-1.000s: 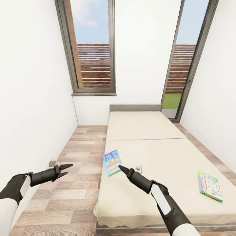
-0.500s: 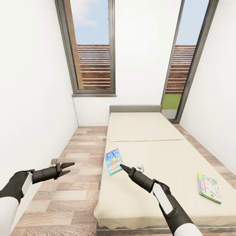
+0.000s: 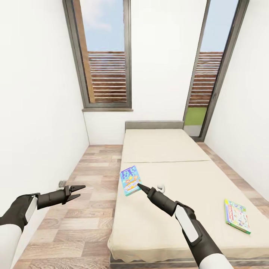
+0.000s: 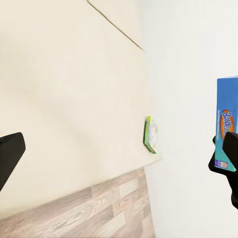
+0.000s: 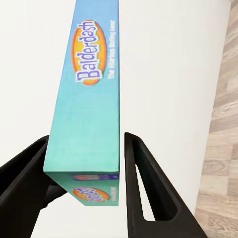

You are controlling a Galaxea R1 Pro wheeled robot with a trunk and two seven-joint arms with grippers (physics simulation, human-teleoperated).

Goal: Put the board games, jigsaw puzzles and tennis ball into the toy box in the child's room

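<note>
— White walls, plank floor, two tall windows; you face the bed [image 3: 168, 209]. How many games do you count?

— Two board games. The green-edged box [image 3: 237, 216] lies flat near the mattress's right edge. The blue box [image 3: 130, 180] is up at the left side, gripped by your right tool [image 3: 140, 186].

— How is that grip?

— Its fingers [image 5: 144, 188] pinch the blue box's thin edge near one corner. It looks stiff, light and smooth-sided, so you may find it pivots; a hold nearer mid-edge seems safer.

— And the left tool [image 3: 79, 190]?

— Parted wide, holding nothing, over the floor.
</note>
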